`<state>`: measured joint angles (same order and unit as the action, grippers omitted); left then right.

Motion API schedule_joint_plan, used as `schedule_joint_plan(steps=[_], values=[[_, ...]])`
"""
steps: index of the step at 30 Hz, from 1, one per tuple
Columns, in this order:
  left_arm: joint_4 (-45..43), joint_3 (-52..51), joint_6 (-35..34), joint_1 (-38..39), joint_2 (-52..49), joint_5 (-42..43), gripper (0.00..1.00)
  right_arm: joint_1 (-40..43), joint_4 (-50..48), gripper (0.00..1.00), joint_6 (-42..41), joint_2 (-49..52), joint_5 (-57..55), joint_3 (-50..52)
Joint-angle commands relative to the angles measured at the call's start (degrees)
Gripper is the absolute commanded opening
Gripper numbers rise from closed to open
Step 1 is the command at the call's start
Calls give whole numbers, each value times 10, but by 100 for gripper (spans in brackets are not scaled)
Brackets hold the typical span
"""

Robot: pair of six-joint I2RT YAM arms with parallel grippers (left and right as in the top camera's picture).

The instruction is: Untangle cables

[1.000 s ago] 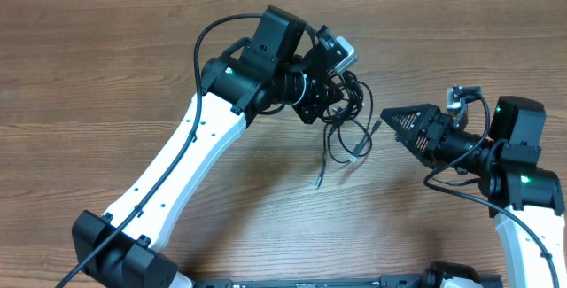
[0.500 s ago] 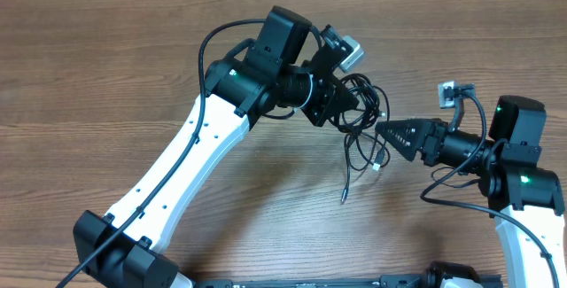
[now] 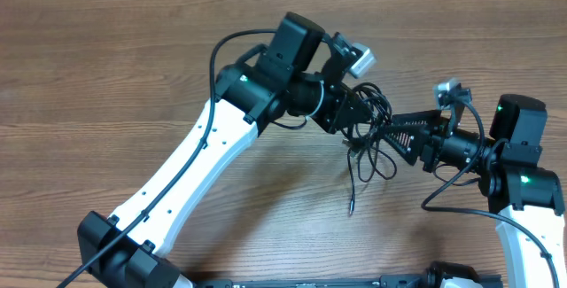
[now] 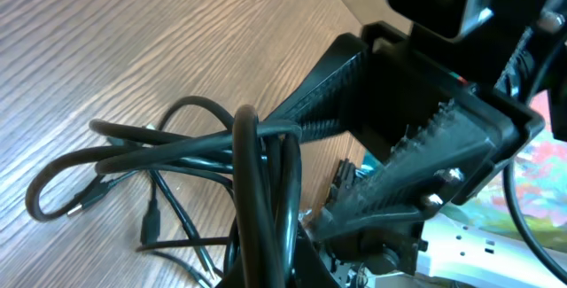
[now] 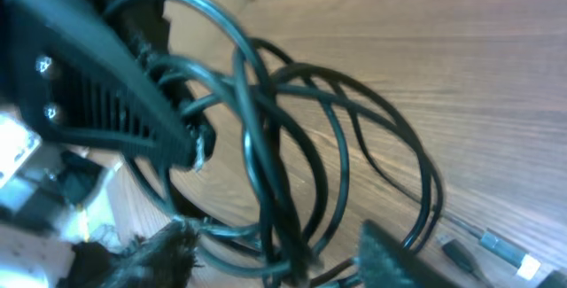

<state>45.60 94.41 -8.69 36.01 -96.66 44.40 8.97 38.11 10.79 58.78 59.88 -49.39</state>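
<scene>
The cables (image 3: 376,153) are a clump of thin black loops hanging off the table from my left gripper (image 3: 356,116), which is shut on them. One plug end (image 3: 352,208) dangles lowest. In the left wrist view the cords (image 4: 177,153) run down into my left gripper (image 4: 266,266), and the right gripper (image 4: 403,168) sits just behind them. My right gripper (image 3: 390,132) is open at the clump's right side. In the right wrist view several loops (image 5: 270,137) pass between its spread fingers (image 5: 283,261), with the left gripper (image 5: 115,102) close behind.
The wooden table (image 3: 106,75) lies under both arms. The white left arm (image 3: 190,168) crosses the middle from the lower left. The right arm base (image 3: 523,177) stands at the right edge. A small plug with a white tip (image 5: 505,254) hangs from the clump.
My left gripper has carried the clump to the right. My right gripper has stayed in place and has opened round the loops.
</scene>
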Motion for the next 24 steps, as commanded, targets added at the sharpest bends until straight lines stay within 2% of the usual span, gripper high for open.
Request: schedule_joint_plan(steps=[1, 4, 7, 14, 18, 21, 24], values=[[-9, 6, -7, 8, 13, 21, 4, 0, -3, 32, 47, -2, 7, -1], [-8, 6, -5, 8, 13, 6, 4, 0, -3, 16, 47, -2, 7, -1], [-9, 6, -5, 8, 13, -6, 4, 0, -2, 11, 47, -2, 7, -1], [-9, 6, -6, 8, 13, -19, 4, 0, 6, 7, 47, -2, 7, -1], [-10, 6, -13, 8, 13, -62, 4, 0, 19, 4, 47, -2, 7, -1], [-10, 6, -82, 8, 13, -142, 4, 0, 27, 4, 47, -2, 7, -1], [-8, 6, -120, 8, 13, -190, 4, 0, 27, 4, 47, -2, 18, -1]])
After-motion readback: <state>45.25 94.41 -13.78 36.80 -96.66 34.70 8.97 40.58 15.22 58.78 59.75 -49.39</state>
